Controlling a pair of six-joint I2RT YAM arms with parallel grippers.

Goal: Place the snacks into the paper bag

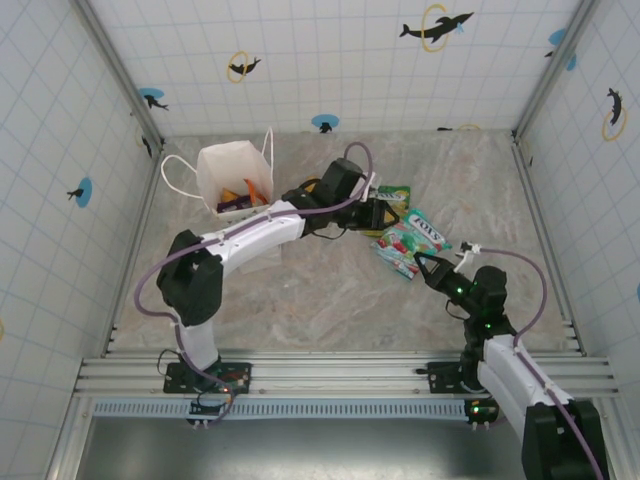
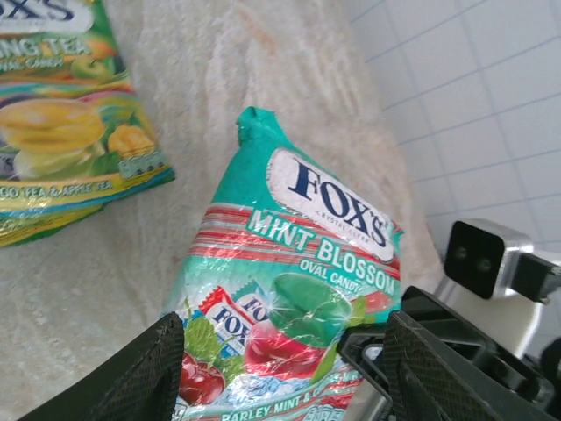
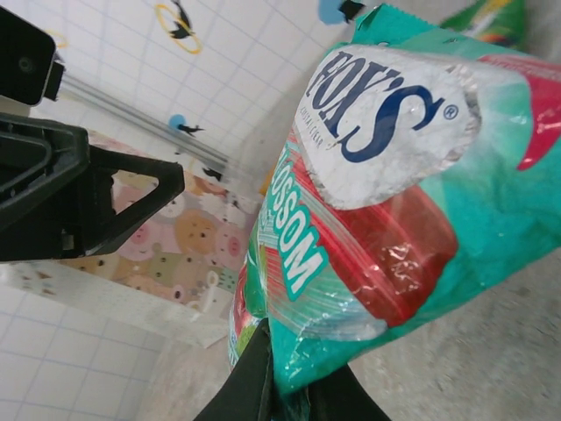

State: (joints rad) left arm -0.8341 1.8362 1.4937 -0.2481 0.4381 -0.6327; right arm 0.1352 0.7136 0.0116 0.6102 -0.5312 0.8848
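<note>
The fingers (image 3: pixel 252 379) of the right gripper (image 3: pixel 294 390) are pinching the teal packet (image 3: pixel 386 175) by its edge, low in the wrist frame. The left gripper (image 2: pixel 280 368) is hovering with its fingers spread to either side of that same packet. The green packet (image 1: pixel 393 203) is lying just beyond, near centre from above. The paper bag (image 1: pixel 232 165) is standing upper left of centre, with other snacks (image 1: pixel 243 197) showing inside.

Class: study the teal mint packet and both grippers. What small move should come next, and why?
Probably the left gripper should close on the teal mint packet. Its fingers stand open either side of it, while the right gripper pinches one edge; the paper bag sits on the left arm's side.
</note>
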